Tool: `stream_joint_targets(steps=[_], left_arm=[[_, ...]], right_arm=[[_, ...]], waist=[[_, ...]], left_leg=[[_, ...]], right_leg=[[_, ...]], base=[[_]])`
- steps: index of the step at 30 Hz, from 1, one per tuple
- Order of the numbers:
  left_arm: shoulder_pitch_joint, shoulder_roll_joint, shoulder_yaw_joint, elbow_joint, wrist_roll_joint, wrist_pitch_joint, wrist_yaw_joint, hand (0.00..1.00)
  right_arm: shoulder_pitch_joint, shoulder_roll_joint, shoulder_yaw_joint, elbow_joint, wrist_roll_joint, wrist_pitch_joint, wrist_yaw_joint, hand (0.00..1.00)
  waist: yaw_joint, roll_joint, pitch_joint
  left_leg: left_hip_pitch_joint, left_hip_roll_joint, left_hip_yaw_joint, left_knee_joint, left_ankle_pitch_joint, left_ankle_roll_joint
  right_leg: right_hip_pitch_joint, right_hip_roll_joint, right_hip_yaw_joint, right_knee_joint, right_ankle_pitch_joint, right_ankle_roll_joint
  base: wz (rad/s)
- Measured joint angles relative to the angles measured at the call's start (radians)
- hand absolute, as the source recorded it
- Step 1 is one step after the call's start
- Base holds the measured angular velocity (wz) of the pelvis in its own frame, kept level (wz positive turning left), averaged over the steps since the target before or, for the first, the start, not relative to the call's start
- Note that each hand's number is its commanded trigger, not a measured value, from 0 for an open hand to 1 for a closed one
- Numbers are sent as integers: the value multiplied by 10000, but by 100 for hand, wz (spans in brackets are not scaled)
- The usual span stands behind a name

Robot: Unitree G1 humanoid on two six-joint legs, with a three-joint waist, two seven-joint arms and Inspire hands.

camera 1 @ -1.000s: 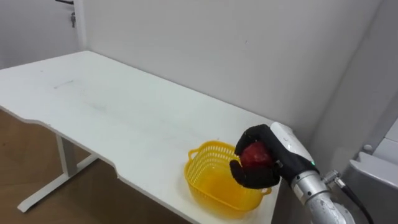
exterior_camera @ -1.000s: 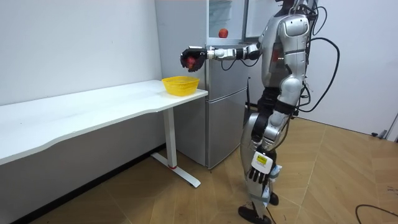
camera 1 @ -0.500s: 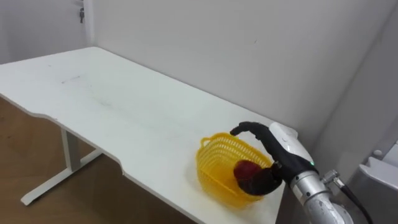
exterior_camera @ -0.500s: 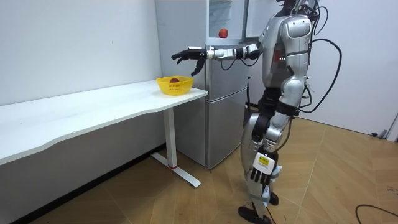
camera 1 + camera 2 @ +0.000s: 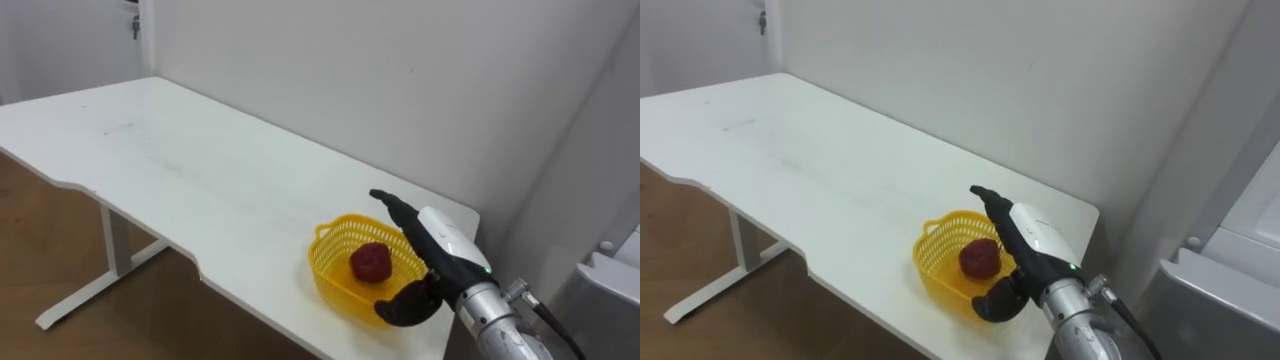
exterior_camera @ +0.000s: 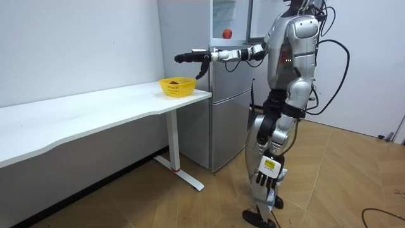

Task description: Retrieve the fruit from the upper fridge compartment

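Note:
A red fruit (image 5: 371,262) lies inside the yellow basket (image 5: 328,268) at the near right corner of the white table (image 5: 200,180). My right hand (image 5: 445,248) hovers just right of and above the basket, open, fingers stretched out over the rim, holding nothing. In the room view that right hand (image 6: 190,57) reaches out level above the basket (image 6: 178,86) while I stand in front of the fridge (image 6: 228,95). Another red fruit (image 6: 226,33) sits in the open upper fridge. My left hand (image 6: 278,109) hangs at my hip.
The table runs far to the left, with a wavy front edge (image 5: 190,268) and a white wall close behind it. The fridge's grey body (image 5: 605,290) stands right beside the table's end. Wooden floor (image 6: 190,202) lies below.
My right hand opened and let go of the red fruit, which dropped into the yellow basket. The fingers have straightened out above the rim.

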Motion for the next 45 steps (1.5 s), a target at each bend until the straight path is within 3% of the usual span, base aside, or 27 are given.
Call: stream_joint_targets(steps=[5,8,14,18,24,25,30,32,34,37,43,45], left_arm=[[12,20,-4,9,-3,6,-4,0],[75,20,-7,-2,2,6,18,0],[425,16,-13,-167,23,-12,140,0],[540,-51,-7,-243,0,-41,157,0],[625,-133,130,-233,-6,-78,252,0],[598,-149,191,-232,-5,-118,266,0],[684,-327,187,-179,-17,-228,409,0],[706,-399,187,-169,-18,-240,446,0],[872,-426,185,-166,-30,-328,456,0],[974,-454,184,-153,-26,-515,553,0],[930,-514,168,-66,-26,-682,906,0],[907,-515,158,90,-22,-713,980,0]], right_arm=[[0,0,0,0,45,2,1,0],[1,2,-2,2,139,1,2,0],[-7,0,-88,-75,440,-3,1,0],[-5,30,-663,-1248,1147,-7,-5,0],[36,30,-1220,-3297,1555,-319,-449,0],[64,30,-1230,-3607,1612,-374,-450,0],[161,38,-1308,-4574,1799,-665,-549,0],[334,89,-1527,-5024,1897,-706,-566,0],[692,95,-1929,-5706,2258,-842,-762,0],[1403,95,-2612,-6491,2278,-1118,-1301,0],[2714,109,-3183,-7548,1762,-1198,-1833,0],[2750,131,-3277,-7661,1567,-1327,-2005,0]], waist=[[-52,82,-47],[-91,188,-23],[-271,196,-48],[-527,286,-57],[-835,612,-127],[-899,685,-105],[-1354,1105,-184],[-1479,1262,-241],[-1724,1353,-236],[-2058,1384,-233],[-2584,1422,-243],[-2747,1459,-257]], left_leg=[[62,-2,3,1,2,2],[178,2,4,-21,1,2],[110,6,9,2,-11,3],[-66,12,71,144,-39,23],[254,12,176,71,-32,43],[368,17,239,25,-32,42],[659,79,618,-256,-38,52],[761,142,875,-387,-32,60],[967,180,1072,-519,-28,56],[1056,174,1157,-522,-28,56],[1065,200,1364,-627,-38,65],[1079,207,1426,-681,-36,65]], right_leg=[[54,-1,5,-1,0,0],[188,4,12,-4,0,0],[182,11,15,7,0,0],[47,4,70,31,20,20],[221,15,116,1,47,47],[293,24,171,-1,47,46],[364,57,631,9,58,63],[331,69,748,11,74,65],[376,85,921,28,75,64],[385,91,969,29,75,64],[268,176,1192,33,75,64],[241,185,1237,33,75,64]], base=[[0],[0],[0],[-2],[-4],[-15],[-23],[-37],[-24],[-12],[-11],[-12]])
